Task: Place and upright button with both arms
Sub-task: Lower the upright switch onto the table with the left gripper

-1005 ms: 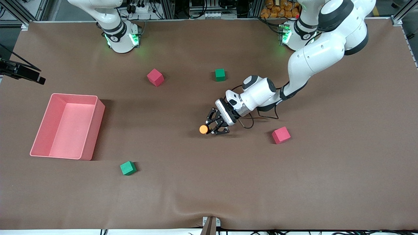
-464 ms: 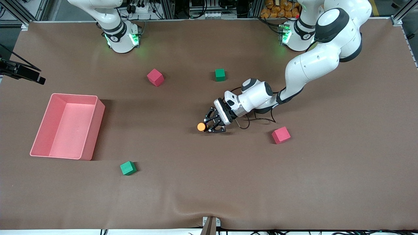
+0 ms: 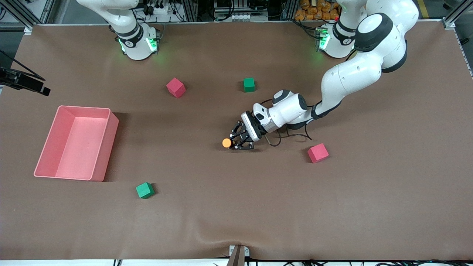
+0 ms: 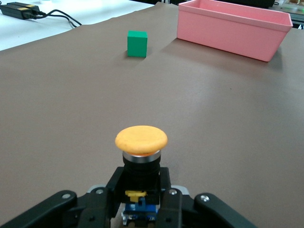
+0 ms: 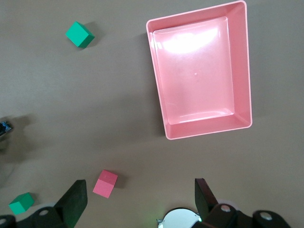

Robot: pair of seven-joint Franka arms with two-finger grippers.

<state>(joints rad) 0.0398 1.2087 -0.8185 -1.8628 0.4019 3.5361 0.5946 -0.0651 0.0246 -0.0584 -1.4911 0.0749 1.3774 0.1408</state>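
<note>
Two end effectors — left [image 3: 235, 143] clenched on button [image 3: 226, 143], right [image 5: 137, 197] released.

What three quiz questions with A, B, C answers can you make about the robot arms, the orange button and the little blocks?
1. What is the left gripper doing?
A. Shut on the button
B. Hanging open over the pink bin
C. Shut on a green cube

2. How many green cubes are on the table?
A. One
B. Two
C. Four

3. Where is the right gripper?
A. Down inside the bin
B. Up high, open, waiting
C. Touching the button

Answers: 1 A, the left wrist view shows black fingers clamping the button's body. 2 B, two green cubes show. 3 B, its wrist view looks down on the bin from above, holding nothing.
</note>
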